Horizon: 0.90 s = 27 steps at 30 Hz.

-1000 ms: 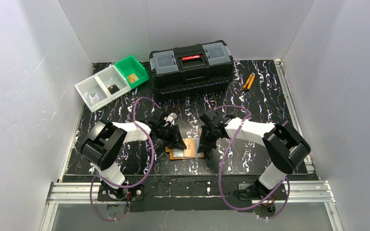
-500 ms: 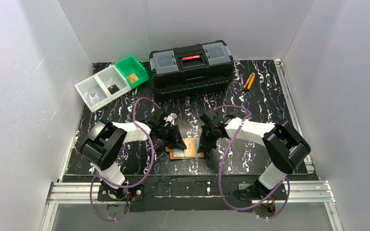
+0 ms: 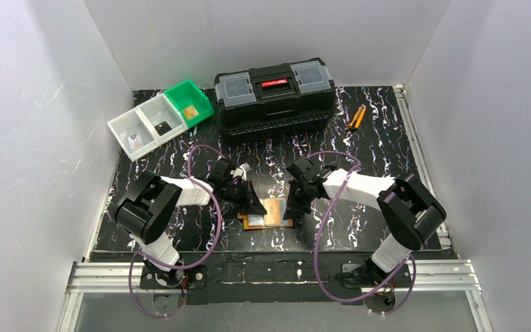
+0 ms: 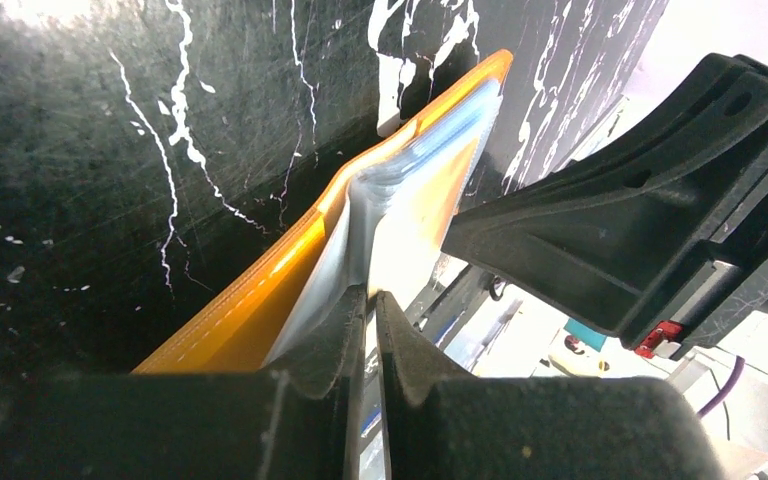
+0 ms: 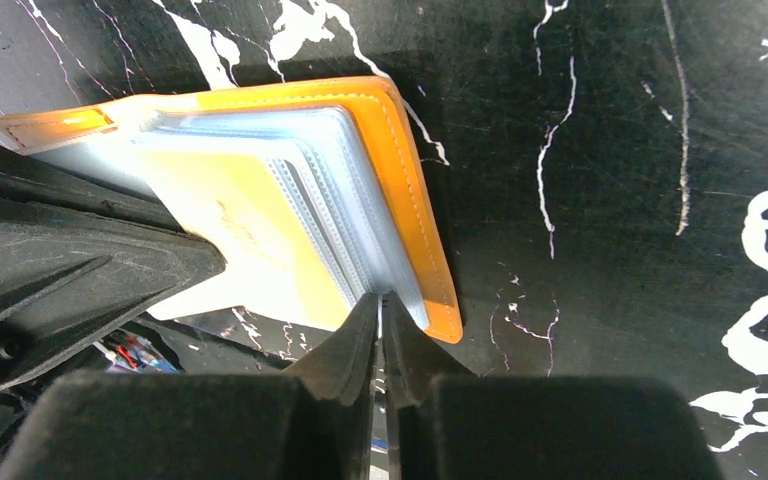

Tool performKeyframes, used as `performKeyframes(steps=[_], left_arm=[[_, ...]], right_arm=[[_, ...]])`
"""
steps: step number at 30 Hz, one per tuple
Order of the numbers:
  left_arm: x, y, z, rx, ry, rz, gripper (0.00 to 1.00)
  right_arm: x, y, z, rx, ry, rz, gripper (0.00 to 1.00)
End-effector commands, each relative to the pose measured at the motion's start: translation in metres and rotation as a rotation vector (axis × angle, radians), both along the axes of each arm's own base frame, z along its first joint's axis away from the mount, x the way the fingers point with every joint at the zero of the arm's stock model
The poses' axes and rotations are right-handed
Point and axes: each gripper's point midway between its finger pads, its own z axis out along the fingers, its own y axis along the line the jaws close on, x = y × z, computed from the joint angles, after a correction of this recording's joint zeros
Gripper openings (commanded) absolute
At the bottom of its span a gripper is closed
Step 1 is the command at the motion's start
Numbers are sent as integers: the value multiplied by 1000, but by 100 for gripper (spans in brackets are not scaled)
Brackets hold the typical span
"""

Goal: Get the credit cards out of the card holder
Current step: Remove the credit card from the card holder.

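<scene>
The card holder (image 3: pixel 268 213) is lying open on the worktop (image 3: pixel 380 145) between the arms; we are judging it light, floppy and slick at its clear pockets, best pinned by its orange cover. The left gripper (image 4: pixel 368 300) is clenching a pocket sheet, and the right gripper (image 5: pixel 380 305) is sitting at the pockets' edge, holding what, if anything, we cannot tell. The toolbox (image 3: pixel 274 93) and bins (image 3: pixel 159 121) are standing close together behind.
</scene>
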Motion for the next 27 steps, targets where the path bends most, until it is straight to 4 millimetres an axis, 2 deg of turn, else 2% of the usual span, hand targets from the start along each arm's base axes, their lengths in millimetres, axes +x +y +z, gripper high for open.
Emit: performKeyframes(steps=[1,3,5,7,10,11,14,16,27], left_arm=[[-4,-2,3,-46,27,4,0],[-4,-2,3,-43,29,0,0],[-1,-4,1,-38,37,-8,0],[-1,-7,-3,-41,51,-11,0],[-3,-14,-7,-32,65,-34,0],[-3,-15,-9,-27,70,-35,0],[-4,-17,-10,-22,71,-44,0],[-5,-17,-12,-16,74,-46,0],[-7,-14,-14,4,83,-47,0]], right_arm=[[-6,-36,-18,-157,-10,9,15],[-1,-35,-9,-141,-36,18,18],[10,-26,15,-76,-103,37,27],[20,-21,29,-72,-146,55,35],[40,-13,32,-120,-179,106,49],[46,-15,28,-157,-184,112,50],[51,-15,14,-204,-158,128,48],[49,-19,3,-231,-134,127,39],[40,-29,-15,-274,-94,120,27]])
